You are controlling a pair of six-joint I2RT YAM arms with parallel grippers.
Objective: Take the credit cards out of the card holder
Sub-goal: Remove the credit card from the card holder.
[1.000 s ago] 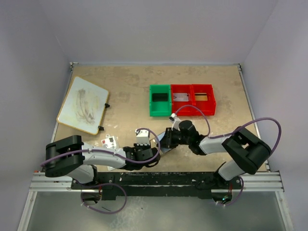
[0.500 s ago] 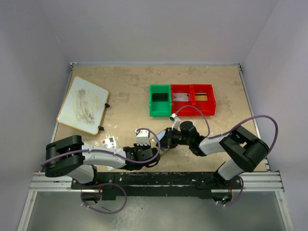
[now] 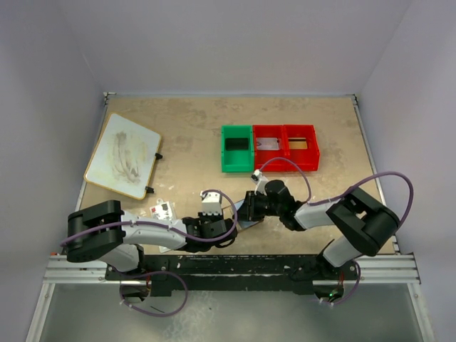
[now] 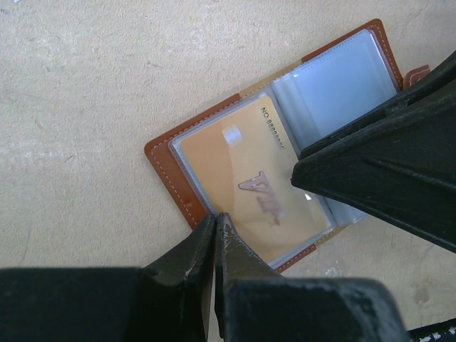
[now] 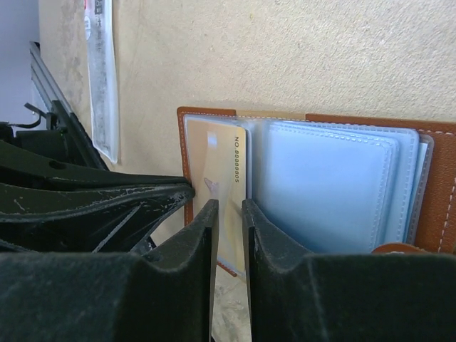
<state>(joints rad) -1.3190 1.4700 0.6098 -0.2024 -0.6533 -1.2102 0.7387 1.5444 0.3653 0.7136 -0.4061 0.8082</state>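
So the left arm (image 3: 146,229) and right arm (image 3: 317,211) both stretch low toward the middle, wrists close together. The left gripper (image 4: 214,218) is pinched fully closed, tips touching. The right gripper (image 5: 226,208) has its jaws just a narrow slit apart.

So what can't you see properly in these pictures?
- Top view: the right end effector covers the wallet.
- Right wrist view: its fingers hide the gold card's lower edge; grip unclear.
- Top view: the grey thing in the middle bin is too small to name.
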